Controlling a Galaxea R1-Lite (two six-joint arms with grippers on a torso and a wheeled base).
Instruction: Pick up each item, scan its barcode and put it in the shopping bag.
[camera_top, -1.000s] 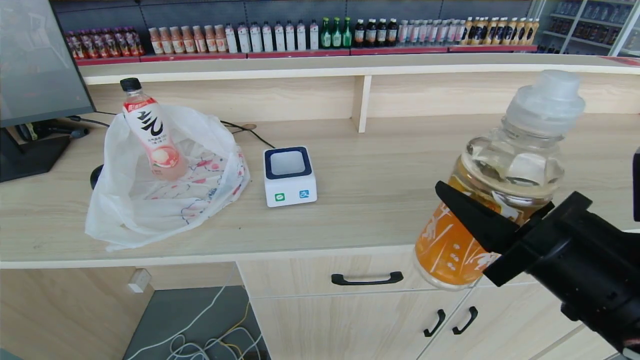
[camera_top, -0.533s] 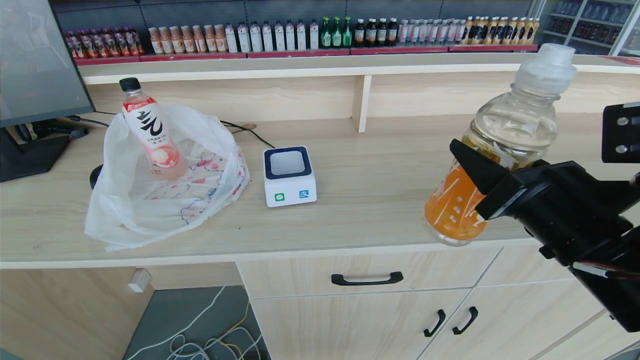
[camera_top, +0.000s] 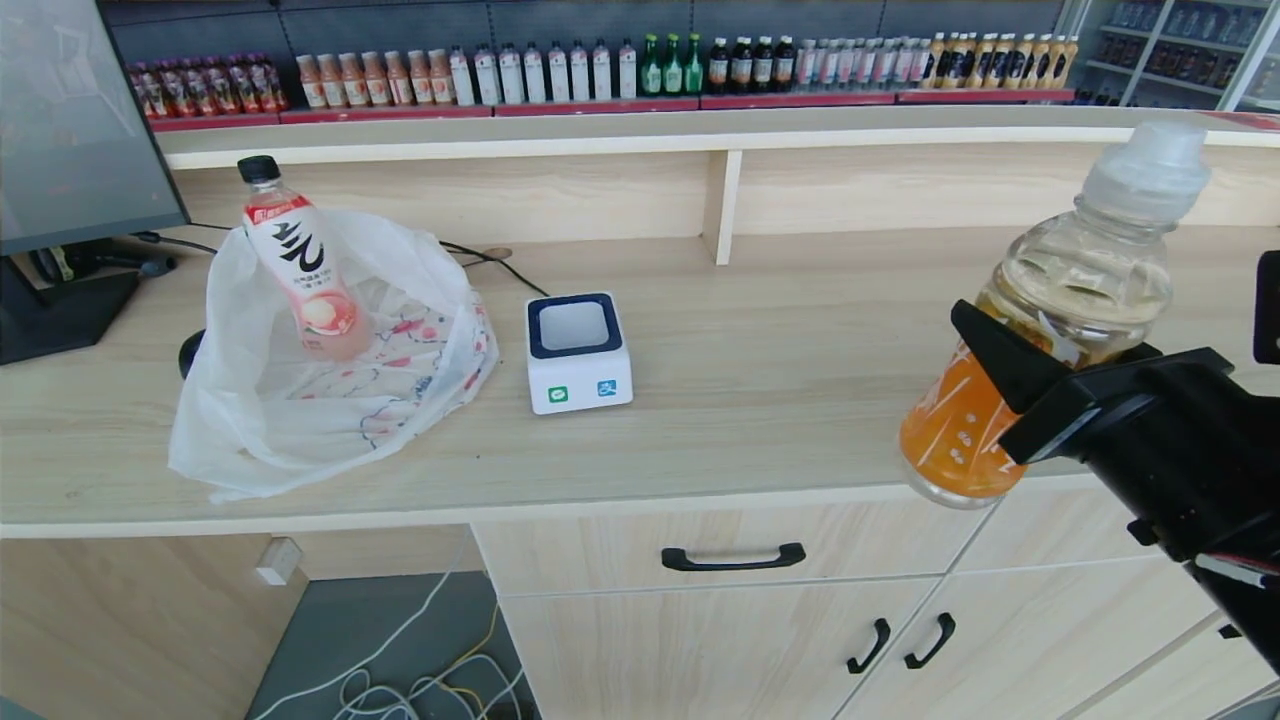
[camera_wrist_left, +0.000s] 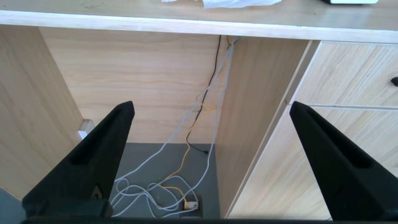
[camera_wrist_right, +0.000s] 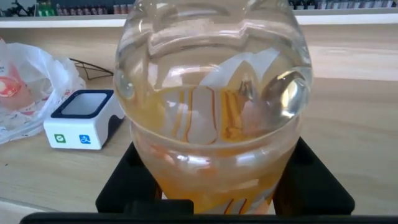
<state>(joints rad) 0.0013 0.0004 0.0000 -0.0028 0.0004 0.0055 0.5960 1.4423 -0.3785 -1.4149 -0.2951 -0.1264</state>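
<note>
My right gripper (camera_top: 1040, 385) is shut on an orange drink bottle (camera_top: 1050, 320) with a clear cap, held tilted in the air over the counter's front right edge. The same orange drink bottle (camera_wrist_right: 211, 112) looms close in the right wrist view. A white scanner (camera_top: 579, 351) with a dark-framed window sits mid-counter; the scanner (camera_wrist_right: 81, 118) also shows from the right wrist. To its left lies the white shopping bag (camera_top: 270, 400) with a pink bottle (camera_top: 300, 265) standing in it. My left gripper (camera_wrist_left: 208, 162) hangs open below the counter, facing the cabinet recess.
A monitor (camera_top: 80, 120) on a stand occupies the counter's far left. A raised wooden shelf with a divider (camera_top: 722, 205) runs along the back, with stocked drink shelves behind. Drawer handles (camera_top: 733, 557) line the cabinet front. Loose cables (camera_wrist_left: 180, 180) lie on the floor.
The right gripper carried the orange bottle away from the camera, then shifted it slightly right and down. The bag, pink bottle and scanner stayed put.
</note>
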